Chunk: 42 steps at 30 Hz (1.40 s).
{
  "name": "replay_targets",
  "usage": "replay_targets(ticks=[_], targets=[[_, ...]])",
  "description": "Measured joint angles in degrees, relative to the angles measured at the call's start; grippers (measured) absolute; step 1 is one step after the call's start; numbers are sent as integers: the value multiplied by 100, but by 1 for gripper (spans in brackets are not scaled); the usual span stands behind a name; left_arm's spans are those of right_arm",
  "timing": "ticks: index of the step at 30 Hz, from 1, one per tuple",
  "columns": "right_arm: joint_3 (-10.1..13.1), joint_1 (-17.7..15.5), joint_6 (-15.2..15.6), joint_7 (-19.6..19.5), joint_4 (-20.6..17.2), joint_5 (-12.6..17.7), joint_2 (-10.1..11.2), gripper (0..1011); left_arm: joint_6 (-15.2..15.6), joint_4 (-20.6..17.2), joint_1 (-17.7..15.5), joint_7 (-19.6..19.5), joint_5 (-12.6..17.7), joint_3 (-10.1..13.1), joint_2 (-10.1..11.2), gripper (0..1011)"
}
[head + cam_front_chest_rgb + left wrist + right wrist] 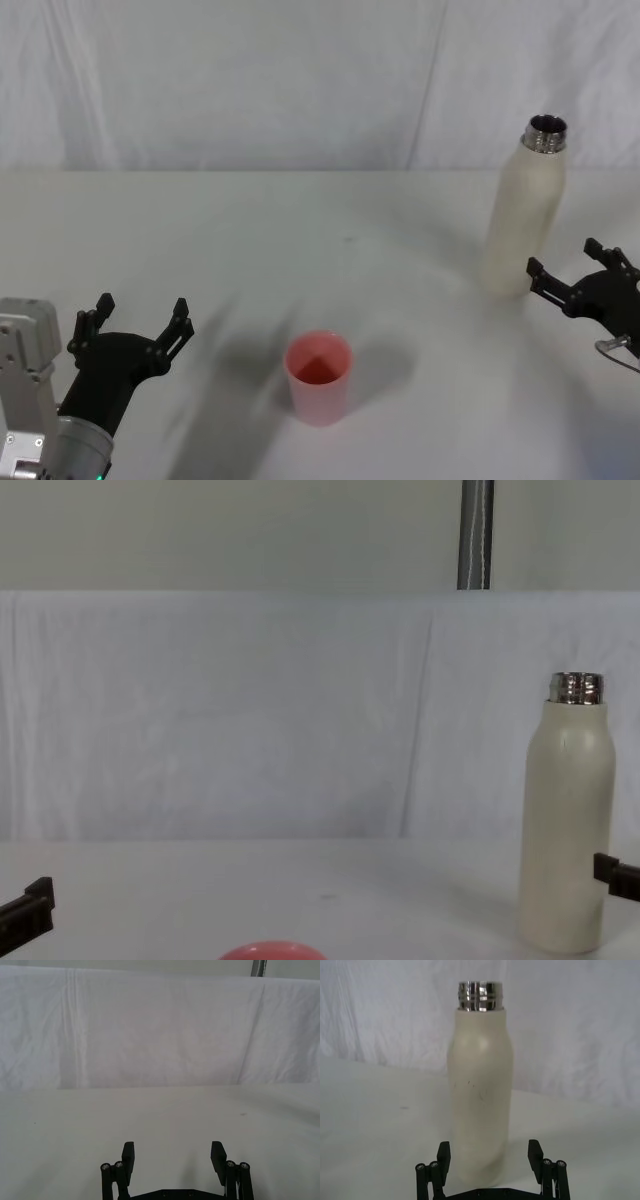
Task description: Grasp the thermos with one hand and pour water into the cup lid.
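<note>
The thermos [525,215] stands upright and uncapped at the right of the white table, cream-white with a steel neck. My right gripper [563,258] is open, low beside the thermos on its near right side and pointing at it. In the right wrist view the thermos [480,1090] rises just beyond the open right gripper [490,1152], and no finger touches it. The pink cup lid [318,378] sits mouth up at the front centre. My left gripper [140,315] hovers open and empty at the front left, well left of the cup lid. In the chest view I see the thermos [565,830] and the cup lid's rim [272,950].
A white cloth backdrop [300,80] closes off the table's far edge. The white tabletop [330,240] stretches between the thermos and the cup lid. A grey pole [476,535] stands behind the backdrop.
</note>
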Motion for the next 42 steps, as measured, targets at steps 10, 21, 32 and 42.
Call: replay_targets(ticks=[10,21,32,42], targets=[[174,-423,-379,-198,-544,-182,38,1000,0,0,0,0,0,0,0,1001],[408,-816,-685,-252,-884,-170,-84,1000,0,0,0,0,0,0,0,1001],[500,-1077,-855,-113,-1110,-119,-130,1000,0,0,0,0,0,0,0,1001],[469,-1239,-976,8,-1233,-136,-98,1000,0,0,0,0,0,0,0,1001]])
